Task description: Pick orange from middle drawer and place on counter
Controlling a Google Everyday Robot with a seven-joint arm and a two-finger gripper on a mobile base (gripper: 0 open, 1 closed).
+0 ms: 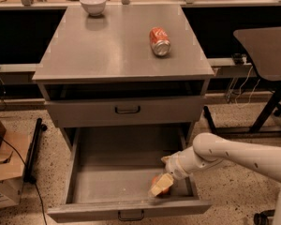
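The orange (154,181) lies in the open middle drawer (84,172), near its front right corner. It is mostly hidden by my gripper (160,185), which reaches down into the drawer from the right and sits right on top of the fruit. The white arm (234,153) comes in over the drawer's right wall. The counter (112,46) is the grey top of the cabinet, above the drawer.
A red soda can (159,41) lies on its side on the counter's right half. A white bowl (92,3) stands at its back left. A shut drawer front (127,109) sits above the open one. A dark side table (267,46) stands right, a cardboard box (2,172) left.
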